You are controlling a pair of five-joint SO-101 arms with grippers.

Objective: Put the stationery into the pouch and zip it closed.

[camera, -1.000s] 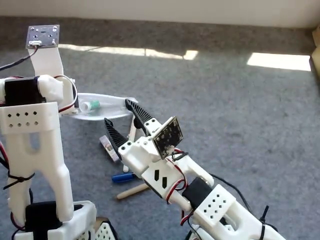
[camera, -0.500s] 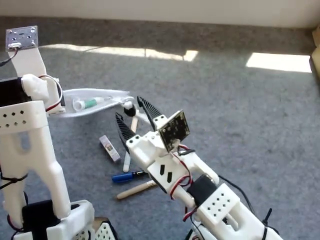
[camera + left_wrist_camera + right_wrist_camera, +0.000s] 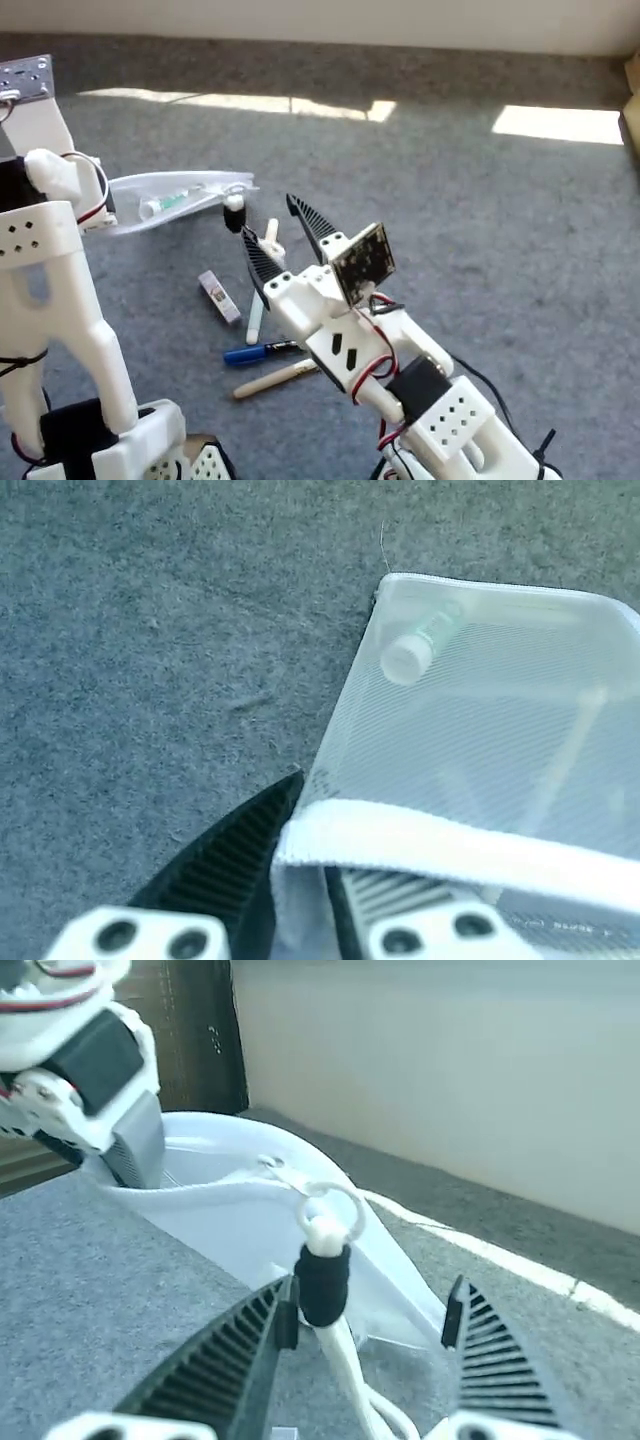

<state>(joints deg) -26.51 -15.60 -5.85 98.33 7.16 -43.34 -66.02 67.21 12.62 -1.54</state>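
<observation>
A translucent white mesh pouch (image 3: 170,198) hangs just above the carpet at the left, with a green-and-white tube (image 3: 418,645) inside it. My left gripper (image 3: 300,880) is shut on the pouch's white hem (image 3: 440,840). The black zipper pull (image 3: 234,212) with its white bead and ring (image 3: 322,1260) dangles at the pouch's right end. My right gripper (image 3: 270,225) stands open just right of it, and in the right wrist view the pull sits ahead of the gripper (image 3: 360,1360), between the black fingers (image 3: 225,1360).
Loose stationery lies on the grey carpet under the right arm: a small white block (image 3: 218,297), a white pen (image 3: 256,312), a blue marker (image 3: 255,352) and a wooden stick (image 3: 275,378). The left arm's white body (image 3: 60,300) fills the left side. Carpet to the right is open.
The left arm has drawn the pouch to the left, and the zipper pull now shows at its end. The right gripper has shifted right and back, still open.
</observation>
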